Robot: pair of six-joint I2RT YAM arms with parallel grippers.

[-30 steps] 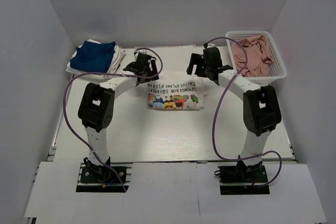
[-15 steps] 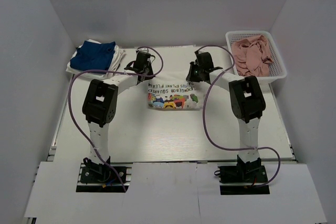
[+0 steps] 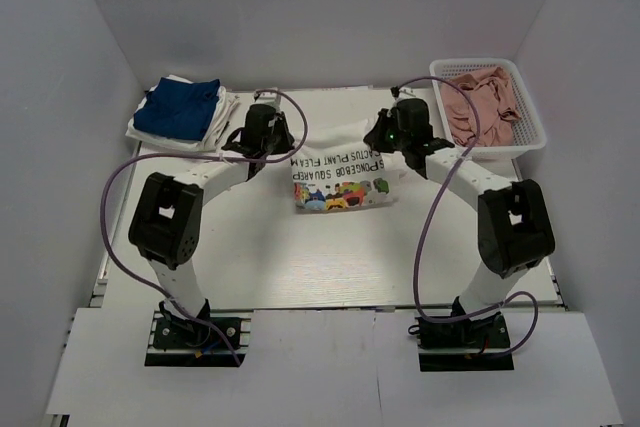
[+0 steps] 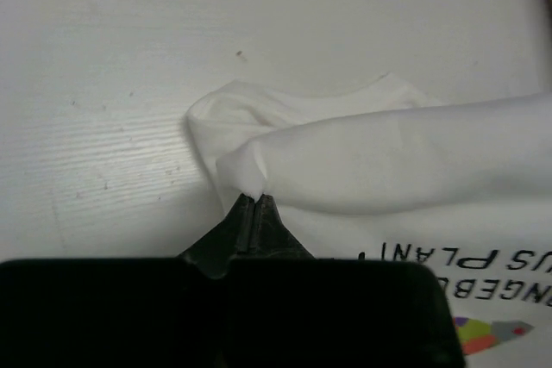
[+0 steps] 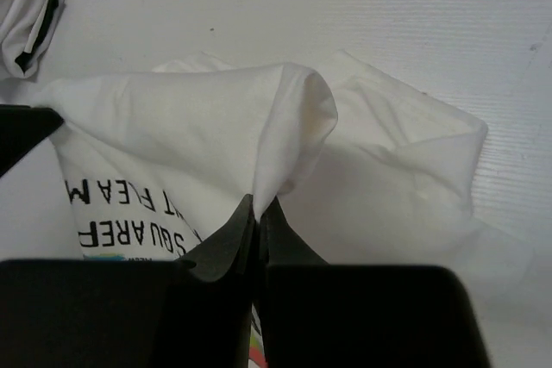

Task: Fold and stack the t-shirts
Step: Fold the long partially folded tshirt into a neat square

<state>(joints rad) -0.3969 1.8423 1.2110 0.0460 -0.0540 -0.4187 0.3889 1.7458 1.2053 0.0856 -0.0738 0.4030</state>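
Note:
A white t-shirt [image 3: 345, 175] with dark lettering and a colourful print lies folded at mid-table. Its far edge is lifted off the table at both corners. My left gripper [image 3: 281, 145] is shut on the far left corner; in the left wrist view its jaws [image 4: 255, 198] pinch a fold of the white cloth [image 4: 371, 161]. My right gripper [image 3: 384, 139] is shut on the far right corner, and the right wrist view shows white cloth [image 5: 259, 127] rising from its closed tips [image 5: 257, 202]. A royal-blue t-shirt [image 3: 180, 107] lies on another white one [image 3: 226, 111] at the far left.
A white basket [image 3: 531, 137] holding pink cloth [image 3: 484, 104] stands at the far right. White walls enclose the table on three sides. Purple cables loop from both arms over the table.
Both grippers have shut on the far corners of the white shirt and raised them. The shirt's far edge now lifts and drapes toward the near side.

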